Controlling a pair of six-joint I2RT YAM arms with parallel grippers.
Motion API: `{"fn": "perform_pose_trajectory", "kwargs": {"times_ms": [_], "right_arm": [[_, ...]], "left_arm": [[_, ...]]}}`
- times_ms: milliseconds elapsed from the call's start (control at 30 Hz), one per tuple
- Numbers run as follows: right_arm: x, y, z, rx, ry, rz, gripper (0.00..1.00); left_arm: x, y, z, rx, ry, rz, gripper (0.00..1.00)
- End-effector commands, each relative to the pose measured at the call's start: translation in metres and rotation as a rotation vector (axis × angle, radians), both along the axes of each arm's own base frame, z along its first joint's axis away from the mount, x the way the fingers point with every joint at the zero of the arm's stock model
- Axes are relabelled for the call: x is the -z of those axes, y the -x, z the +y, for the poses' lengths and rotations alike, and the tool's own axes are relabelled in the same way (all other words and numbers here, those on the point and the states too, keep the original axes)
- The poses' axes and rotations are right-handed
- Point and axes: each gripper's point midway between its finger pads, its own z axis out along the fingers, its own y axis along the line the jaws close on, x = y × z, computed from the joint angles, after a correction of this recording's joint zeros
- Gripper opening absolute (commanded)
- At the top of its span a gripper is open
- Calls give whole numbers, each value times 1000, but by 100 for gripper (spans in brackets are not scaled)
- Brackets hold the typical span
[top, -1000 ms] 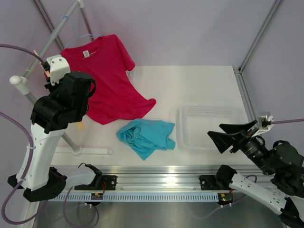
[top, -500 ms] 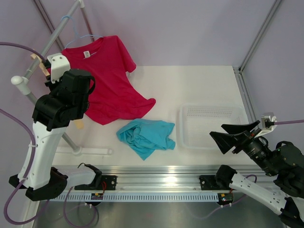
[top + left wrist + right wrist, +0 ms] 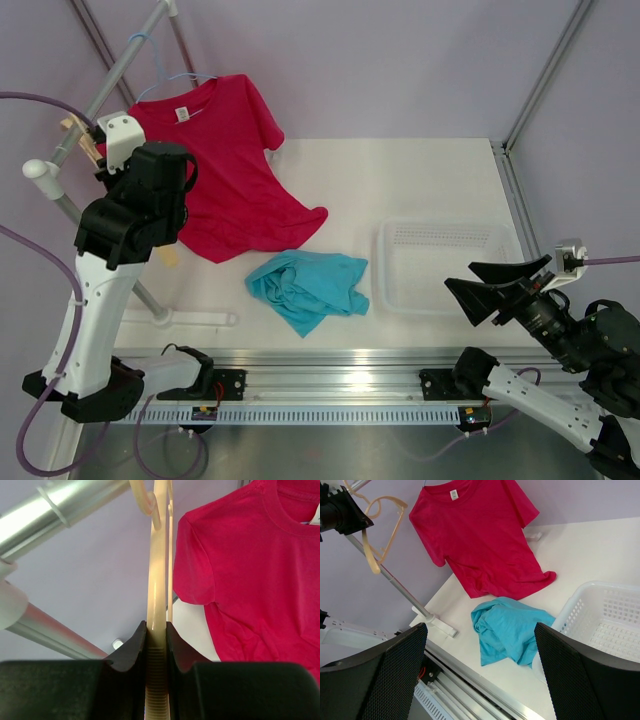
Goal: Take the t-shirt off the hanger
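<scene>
My left gripper [image 3: 103, 150] is shut on a bare beige hanger [image 3: 159, 580] up by the metal rack rail [image 3: 110, 75]; in the left wrist view the jaws [image 3: 157, 640] pinch its ribbed bar. The hanger also shows in the right wrist view [image 3: 380, 535]. A red t-shirt [image 3: 235, 170] hangs from the rail on a light blue hanger [image 3: 175, 78], its hem resting on the table. A blue t-shirt [image 3: 305, 285] lies crumpled on the table in front of it. My right gripper [image 3: 495, 290] is open and empty, above the table's front right.
A white mesh basket [image 3: 385, 270] stands at the right, beside the blue t-shirt. The rack's slanted pole [image 3: 395, 582] runs down to a white foot [image 3: 190, 318] at the front left. A metal frame post [image 3: 545, 75] rises at the back right.
My left gripper has shifted slightly by the rail, still holding the beige hanger. My right gripper has drifted a little right. The shirts have not moved.
</scene>
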Motion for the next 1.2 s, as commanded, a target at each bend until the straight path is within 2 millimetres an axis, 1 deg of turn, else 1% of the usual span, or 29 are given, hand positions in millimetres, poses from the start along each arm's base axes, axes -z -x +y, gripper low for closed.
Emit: {"fn": "perform_pose_trajectory", "kwargs": {"times_ms": [0, 100, 233, 267, 300, 333, 367, 433, 467, 533, 567, 600, 633, 667, 733, 767, 833, 867, 967, 1033, 1067, 1100, 1133, 1167], "right_arm": [[-2, 2, -4, 6, -8, -5, 95], [-2, 3, -6, 4, -10, -7, 95], [-2, 5, -12, 15, -19, -15, 95], [-3, 6, -12, 15, -22, -17, 95], [-2, 6, -12, 13, -22, -17, 95], [-2, 6, -13, 14, -22, -18, 95], [-1, 7, -13, 12, -22, -17, 95], [0, 6, -12, 13, -19, -15, 95], [1, 6, -12, 15, -16, -14, 95], [2, 5, -13, 19, -12, -16, 95], [4, 4, -12, 22, -4, -15, 95], [4, 3, -12, 27, 0, -16, 95], [5, 1, -12, 31, 13, -20, 95], [7, -2, -12, 44, 35, -11, 95], [5, -3, -11, 46, 49, -3, 95], [6, -5, -7, 40, 66, 5, 95], [7, -6, -3, 32, 72, 3, 96], [5, -7, -1, 30, 65, -7, 96], [10, -12, 6, 28, 82, -1, 96], [16, -15, 11, 21, 103, 10, 96], [19, -16, 15, 14, 116, 16, 96], [21, -17, 17, 9, 131, 16, 96], [26, -18, 22, -4, 150, 22, 96], [26, -20, 24, -7, 159, 18, 96]], "left_arm": [[6, -9, -4, 0, 41, -37, 0], [11, -10, -4, -2, 41, -30, 0], [6, -9, -3, -3, 48, -47, 0], [5, -8, -3, -1, 52, -54, 6], [2, -7, -3, 7, 60, -60, 17], [1, -6, -3, 14, 65, -65, 35], [-1, -6, -5, 29, 77, -71, 67], [-4, -3, -6, 51, 97, -86, 76], [-7, -2, -8, 69, 112, -98, 79], [-10, -4, -20, 175, 158, -112, 82], [-13, 0, -33, 285, 209, -128, 85], [-20, 2, -39, 348, 216, -147, 90], [-22, 4, -46, 404, 227, -155, 90], [-31, 12, -55, 501, 245, -185, 96], [-40, 22, -62, 575, 263, -215, 99], [-52, 29, -76, 684, 284, -247, 99], [-61, 37, -95, 809, 314, -267, 99], [-66, 44, -112, 908, 351, -270, 99], [-63, 51, -134, 1020, 413, -246, 99], [-59, 51, -142, 1058, 422, -224, 99], [-56, 54, -154, 1130, 429, -202, 99], [-48, 53, -167, 1190, 443, -162, 99], [-43, 54, -176, 1235, 458, -139, 99], [-43, 57, -189, 1306, 482, -130, 99]]}}
